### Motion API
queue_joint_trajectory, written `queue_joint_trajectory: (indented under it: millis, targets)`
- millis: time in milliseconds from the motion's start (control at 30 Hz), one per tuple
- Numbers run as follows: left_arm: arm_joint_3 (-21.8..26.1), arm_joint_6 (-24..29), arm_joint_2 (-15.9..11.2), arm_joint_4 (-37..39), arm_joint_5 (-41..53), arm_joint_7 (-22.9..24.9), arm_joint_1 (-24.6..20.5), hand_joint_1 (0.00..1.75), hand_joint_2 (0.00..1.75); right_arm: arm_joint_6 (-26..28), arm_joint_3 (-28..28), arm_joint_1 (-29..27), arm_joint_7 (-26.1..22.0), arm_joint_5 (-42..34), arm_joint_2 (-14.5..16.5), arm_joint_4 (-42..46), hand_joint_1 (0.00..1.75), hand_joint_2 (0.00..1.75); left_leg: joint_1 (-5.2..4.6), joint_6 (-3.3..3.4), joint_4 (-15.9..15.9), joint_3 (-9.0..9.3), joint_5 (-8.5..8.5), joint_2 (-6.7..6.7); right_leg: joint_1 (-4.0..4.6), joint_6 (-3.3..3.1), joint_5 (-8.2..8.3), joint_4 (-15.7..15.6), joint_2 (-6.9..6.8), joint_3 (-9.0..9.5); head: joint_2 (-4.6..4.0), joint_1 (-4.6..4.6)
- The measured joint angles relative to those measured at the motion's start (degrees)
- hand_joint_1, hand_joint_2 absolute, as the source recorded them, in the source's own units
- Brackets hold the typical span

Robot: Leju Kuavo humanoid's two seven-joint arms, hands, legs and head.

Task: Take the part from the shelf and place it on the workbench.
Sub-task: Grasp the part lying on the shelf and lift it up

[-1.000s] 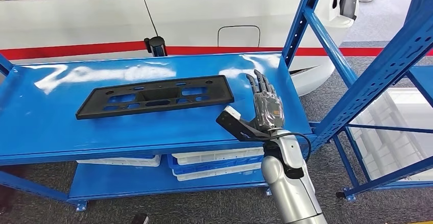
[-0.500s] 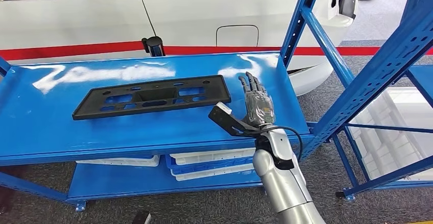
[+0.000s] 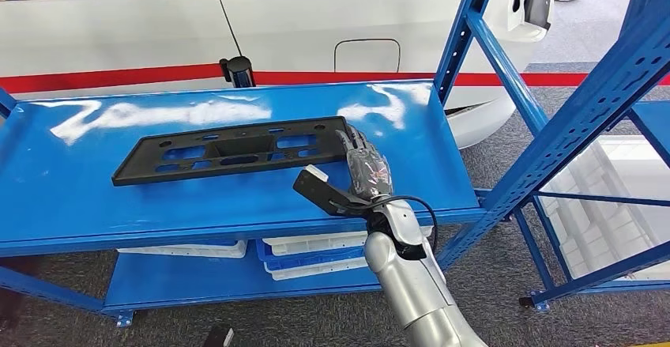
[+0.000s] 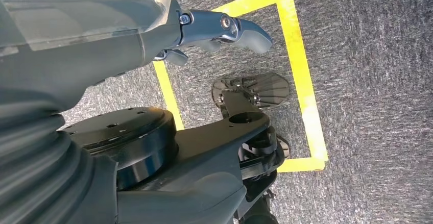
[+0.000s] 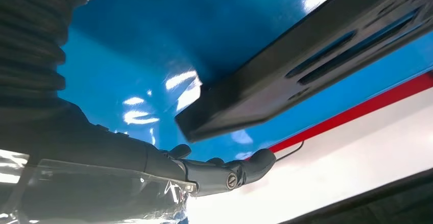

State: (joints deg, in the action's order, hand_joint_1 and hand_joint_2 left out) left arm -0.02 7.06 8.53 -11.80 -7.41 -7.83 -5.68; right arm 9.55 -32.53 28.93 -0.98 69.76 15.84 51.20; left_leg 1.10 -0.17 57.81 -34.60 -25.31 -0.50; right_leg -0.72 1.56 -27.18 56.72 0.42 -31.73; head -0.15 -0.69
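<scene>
A long flat black part (image 3: 237,149) with several slots lies on the top level of the blue shelf (image 3: 95,205). My right hand (image 3: 365,171) hovers over the shelf with its fingers stretched out, fingertips at the part's right end; whether they touch it is unclear. It holds nothing. In the right wrist view the part's end (image 5: 316,66) sits just beyond my right hand (image 5: 224,170). My left hand (image 4: 204,30) hangs above the floor, fingers apart and holding nothing.
A white car with a red stripe (image 3: 316,23) stands close behind the shelf. Blue rack uprights and braces (image 3: 553,126) rise at the right. White bins (image 3: 332,252) sit on the lower level. Yellow tape (image 4: 301,81) marks the grey carpet.
My right hand has moved left across the shelf, from well right of the part to its right end. The part has stayed put.
</scene>
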Motion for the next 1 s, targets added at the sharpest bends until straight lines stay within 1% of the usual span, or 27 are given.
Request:
queue_joint_trajectory:
  millis: [200, 433, 833, 1000]
  targets:
    - [0.0, 0.5, 0.2, 0.0, -0.4, 0.9, -0.1, 0.00, 1.75, 0.2, -0.6, 1.0, -0.6, -0.9, 1.4, -2.2, 0.00, 1.75, 0.00, 0.00, 0.0, 0.00, 0.00, 0.00, 0.00, 0.00, 0.00, 0.0, 0.00, 0.00, 0.00, 0.00]
    - [0.0, 0.7, 0.4, -0.3, -0.5, 1.7, -0.2, 0.00, 1.75, 0.1, -1.5, 1.8, -0.7, -1.2, 2.0, -3.1, 0.00, 1.75, 0.01, 0.00, 0.0, 0.00, 0.00, 0.00, 0.00, 0.00, 0.00, 0.0, 0.00, -0.01, 0.01, 0.01]
    - [-0.1, 0.9, 0.8, -0.4, -0.8, 2.1, -0.4, 0.00, 1.75, 0.0, -3.7, 3.8, 0.9, 0.7, 2.6, -5.2, 0.00, 1.75, 0.02, 0.00, 0.0, 0.00, 0.00, 0.01, 0.00, 0.00, 0.00, 0.0, 0.00, -0.01, 0.00, 0.01]
    - [-0.1, 1.0, 0.9, -0.5, -1.1, 2.3, -0.5, 0.00, 1.75, 0.0, -4.8, 4.9, 1.8, 2.7, 2.6, -6.6, 0.00, 1.75, 0.02, 0.00, 0.0, 0.00, 0.00, 0.01, 0.00, 0.00, 0.00, 0.0, 0.00, -0.01, 0.00, 0.01]
